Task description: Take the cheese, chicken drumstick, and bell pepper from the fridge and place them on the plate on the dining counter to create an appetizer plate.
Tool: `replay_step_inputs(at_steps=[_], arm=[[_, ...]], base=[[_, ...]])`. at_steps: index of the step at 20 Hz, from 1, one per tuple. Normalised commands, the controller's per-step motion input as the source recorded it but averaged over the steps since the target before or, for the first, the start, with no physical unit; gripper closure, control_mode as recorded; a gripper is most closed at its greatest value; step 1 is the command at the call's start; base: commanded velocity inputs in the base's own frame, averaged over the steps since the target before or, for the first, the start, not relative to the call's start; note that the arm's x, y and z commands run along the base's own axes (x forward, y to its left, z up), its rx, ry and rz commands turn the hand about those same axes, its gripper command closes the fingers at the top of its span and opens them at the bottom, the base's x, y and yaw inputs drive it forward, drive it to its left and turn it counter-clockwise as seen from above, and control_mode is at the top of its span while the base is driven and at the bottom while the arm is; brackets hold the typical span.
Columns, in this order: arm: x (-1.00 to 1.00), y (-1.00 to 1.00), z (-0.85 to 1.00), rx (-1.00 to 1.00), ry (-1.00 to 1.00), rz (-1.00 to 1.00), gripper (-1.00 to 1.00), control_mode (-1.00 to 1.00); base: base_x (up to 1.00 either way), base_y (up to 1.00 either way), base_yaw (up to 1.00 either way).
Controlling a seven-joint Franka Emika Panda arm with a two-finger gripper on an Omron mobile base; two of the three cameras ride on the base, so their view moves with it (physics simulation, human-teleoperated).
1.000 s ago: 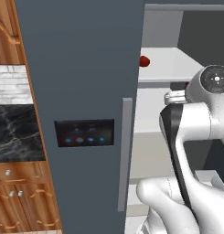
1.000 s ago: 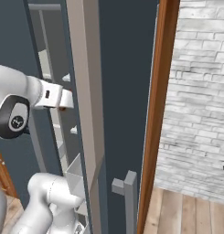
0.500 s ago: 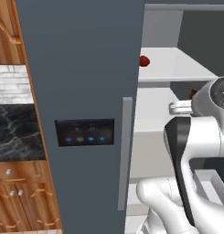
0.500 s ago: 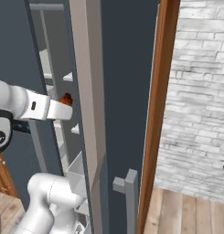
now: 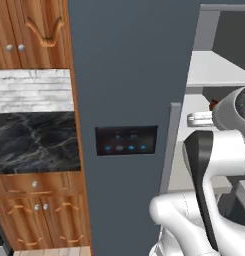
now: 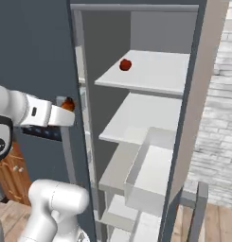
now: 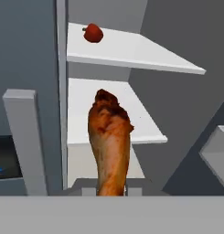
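The fingers [image 7: 111, 191] were closed on the chicken drumstick [image 7: 109, 144], which stood up from between them in the hand view, narrow end down in the grip and dark, lumpy end uppermost. In the right base view the same brown piece [image 6: 67, 104] showed at the tip of the white forearm, just outside the open fridge [image 6: 136, 142] and level with the gap between its two upper shelves. The fridge stood open, its white shelves stepping down one below another. The bell pepper [image 6: 125, 64] sat on the top shelf [image 6: 155, 71] toward the back left corner, small, red and glossy; in the hand view it lay [image 7: 93, 33] well above and behind the drumstick. The second shelf [image 6: 146, 118] below it was bare white, and under it a pale drawer-like bin [image 6: 150, 175] jutted forward. In the left base view the slate-grey fridge door [image 5: 129, 75] carried a small black panel [image 5: 126, 140] with blue lights, and a long grey handle [image 5: 169, 145] ran down beside it. To the left of the door were wooden cabinets [image 5: 29, 30] above and below a narrow black marble worktop [image 5: 34, 142] with white veins, backed by a strip of pale stone.
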Motion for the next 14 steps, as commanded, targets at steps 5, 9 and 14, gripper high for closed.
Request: replay_step_inputs(at_steps=[5, 9, 14], arm=[[0.00, 0.00, 0.00, 0.00, 0.00, 0.00, 1.00, 1.00], [0.00, 0.00, 0.00, 0.00, 0.00, 0.00, 1.00, 1.00], [0.00, 0.00, 0.00, 0.00, 0.00, 0.00, 1.00, 1.00]], base=[[0.00, 1.00, -0.02], [-0.04, 1.00, -0.03], [-0.63, 1.00, -0.08]])
